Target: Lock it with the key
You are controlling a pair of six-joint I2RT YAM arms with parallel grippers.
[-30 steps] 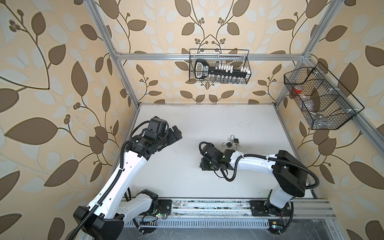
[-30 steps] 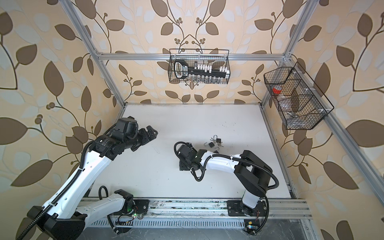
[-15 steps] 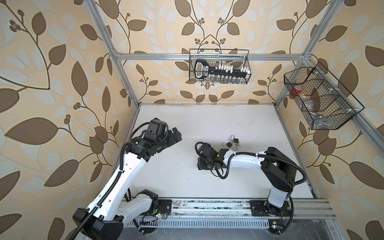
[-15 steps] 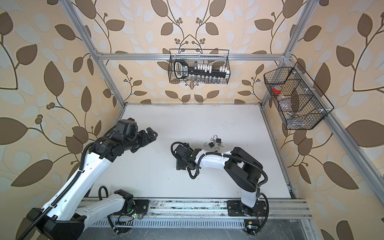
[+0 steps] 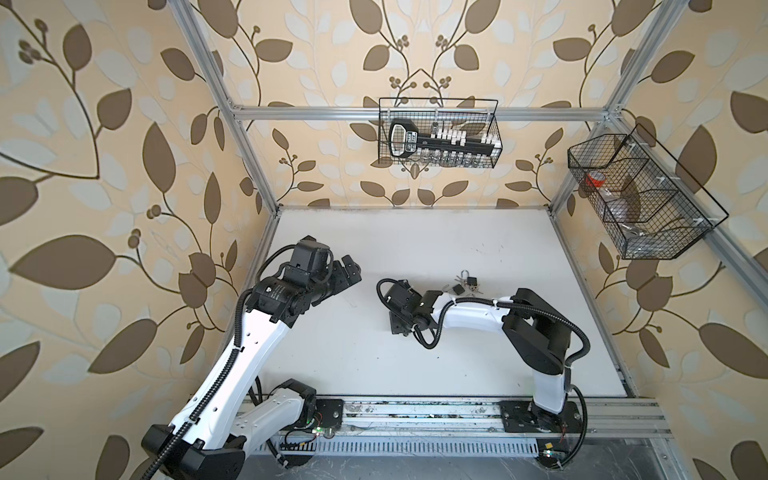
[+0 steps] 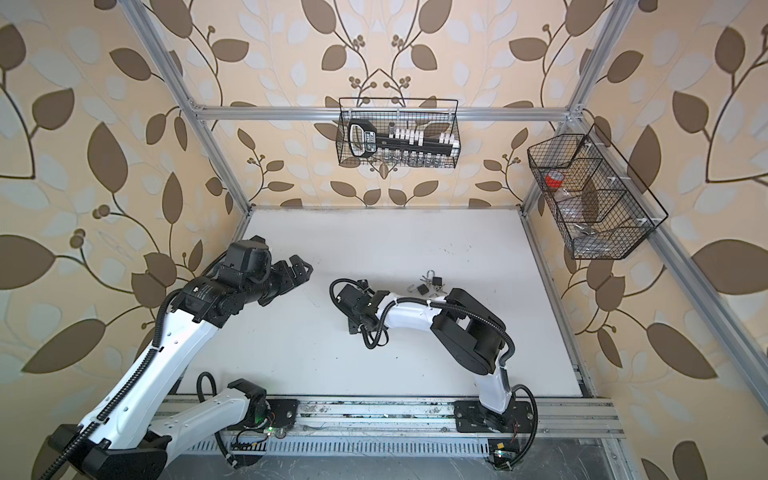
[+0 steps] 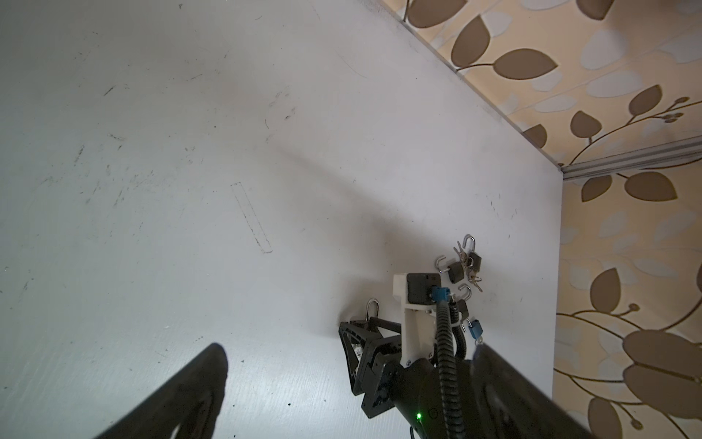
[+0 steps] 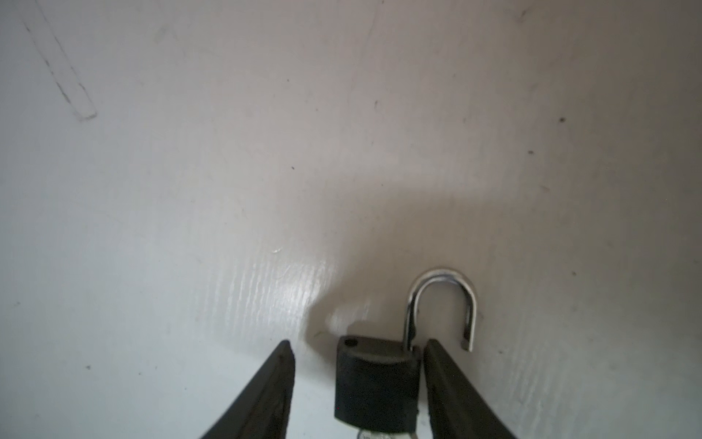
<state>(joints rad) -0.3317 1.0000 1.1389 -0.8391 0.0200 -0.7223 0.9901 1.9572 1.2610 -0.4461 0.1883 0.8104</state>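
A small black padlock (image 8: 376, 384) with its silver shackle (image 8: 442, 300) swung open lies on the white table (image 8: 228, 190). It sits between the fingers of my right gripper (image 8: 357, 349). One finger (image 8: 448, 380) touches the lock body and the other finger (image 8: 273, 384) stands apart from it. A bit of silver metal (image 8: 374, 433), likely the key, shows at the lock's base. In both top views the right gripper (image 5: 397, 328) (image 6: 353, 328) points down at mid-table and hides the lock. My left gripper (image 5: 349, 272) (image 6: 299, 270) (image 7: 348, 346) hovers open and empty to the left.
A cluster of small padlocks and keys (image 5: 467, 282) (image 6: 430, 284) (image 7: 461, 266) lies behind the right arm, with a blue padlock (image 7: 474, 330) nearby. Wire baskets hang on the back wall (image 5: 438, 133) and on the right wall (image 5: 640, 199).
The right gripper has slid a little to the left over the table, and its arm has folded closer. The left arm has hardly moved.
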